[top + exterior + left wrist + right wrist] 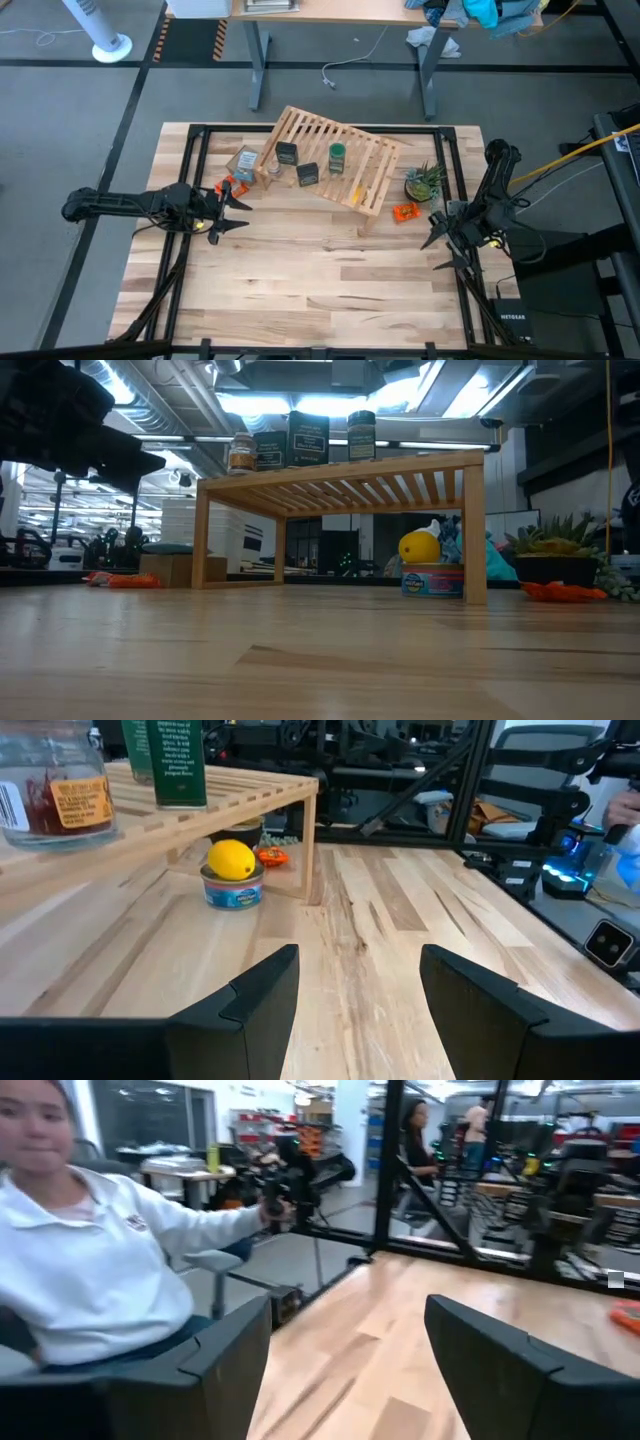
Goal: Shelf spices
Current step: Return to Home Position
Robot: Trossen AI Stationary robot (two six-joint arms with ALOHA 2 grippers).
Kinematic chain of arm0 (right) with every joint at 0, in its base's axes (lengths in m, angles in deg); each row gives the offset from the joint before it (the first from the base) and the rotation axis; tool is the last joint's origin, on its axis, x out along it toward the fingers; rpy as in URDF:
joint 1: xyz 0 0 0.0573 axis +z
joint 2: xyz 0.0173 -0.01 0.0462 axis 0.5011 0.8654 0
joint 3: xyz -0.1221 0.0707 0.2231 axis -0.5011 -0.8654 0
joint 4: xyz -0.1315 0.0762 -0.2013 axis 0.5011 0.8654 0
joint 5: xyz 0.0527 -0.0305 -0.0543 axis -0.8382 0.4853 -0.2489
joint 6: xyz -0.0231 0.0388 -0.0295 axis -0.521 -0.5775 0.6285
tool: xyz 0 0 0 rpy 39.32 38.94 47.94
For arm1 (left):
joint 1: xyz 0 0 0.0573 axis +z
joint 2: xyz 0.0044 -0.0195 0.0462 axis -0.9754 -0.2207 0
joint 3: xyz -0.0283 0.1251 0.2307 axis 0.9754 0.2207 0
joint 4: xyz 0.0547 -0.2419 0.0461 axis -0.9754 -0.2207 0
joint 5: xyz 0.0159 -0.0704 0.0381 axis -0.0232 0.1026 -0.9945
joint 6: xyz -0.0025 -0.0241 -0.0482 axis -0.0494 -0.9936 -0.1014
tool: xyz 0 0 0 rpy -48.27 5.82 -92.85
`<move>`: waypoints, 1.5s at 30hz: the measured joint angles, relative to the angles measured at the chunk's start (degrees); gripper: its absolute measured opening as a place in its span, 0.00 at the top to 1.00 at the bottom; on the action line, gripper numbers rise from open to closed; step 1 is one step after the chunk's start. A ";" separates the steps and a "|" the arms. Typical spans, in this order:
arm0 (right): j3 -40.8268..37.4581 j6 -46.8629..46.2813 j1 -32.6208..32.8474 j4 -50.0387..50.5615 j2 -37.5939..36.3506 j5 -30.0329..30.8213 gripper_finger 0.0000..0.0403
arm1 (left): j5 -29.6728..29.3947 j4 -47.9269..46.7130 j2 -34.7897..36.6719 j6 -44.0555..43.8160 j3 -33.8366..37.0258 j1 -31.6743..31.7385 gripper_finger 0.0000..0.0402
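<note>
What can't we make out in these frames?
Print on front dark jar: too small, high view.
Rear dark jar: partly behind the front one, low view.
Clear glass jar lid: cut off by top edge, left wrist view.
Shelf and jars: outside right wrist view; only open right gripper, a person.

The shelf (pixel 372 158), a light-wood slatted rack, is set at 12 o'clock from the table's middle and is turned askew. All four spices are stood upright on it. The clear glass jar (pixel 271 168) is placed at its 9 o'clock end. The first dark squarish jar (pixel 287 153) and the second dark squarish jar (pixel 308 174) are found near it, with the green round jar (pixel 337 157) at their 3 o'clock.
</note>
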 joint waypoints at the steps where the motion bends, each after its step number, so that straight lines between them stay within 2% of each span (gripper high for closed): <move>1: -0.54 -0.06 0.00 -0.91 -0.01 -0.69 0.33 | -0.02 0.00 -0.27 0.00 0.00 0.00 0.50; 8: -2.43 1.44 0.00 -2.21 0.01 -3.31 0.33 | -0.02 -0.02 -1.48 -0.06 0.00 -0.02 0.50; 17: -6.09 8.04 0.00 -8.64 0.03 -5.65 0.33 | -0.13 -0.02 -1.51 0.00 0.00 -0.02 0.50; 30: -6.15 16.31 -1.13 -11.50 -0.03 -4.77 0.33 | -0.87 0.01 -1.51 0.04 0.00 -0.01 0.50; 34: -6.20 14.07 -7.00 -11.59 -0.03 -7.37 0.33 | -0.87 1.23 -1.51 1.41 0.00 -0.01 0.50; 40: -6.24 12.91 -20.91 -11.45 -0.03 -22.31 0.33 | -0.85 1.41 -1.49 2.43 0.00 -0.01 0.50; 45: -6.26 10.23 -33.65 -9.71 -0.03 -29.79 0.33 | -0.87 1.03 -1.49 1.92 0.00 0.00 0.50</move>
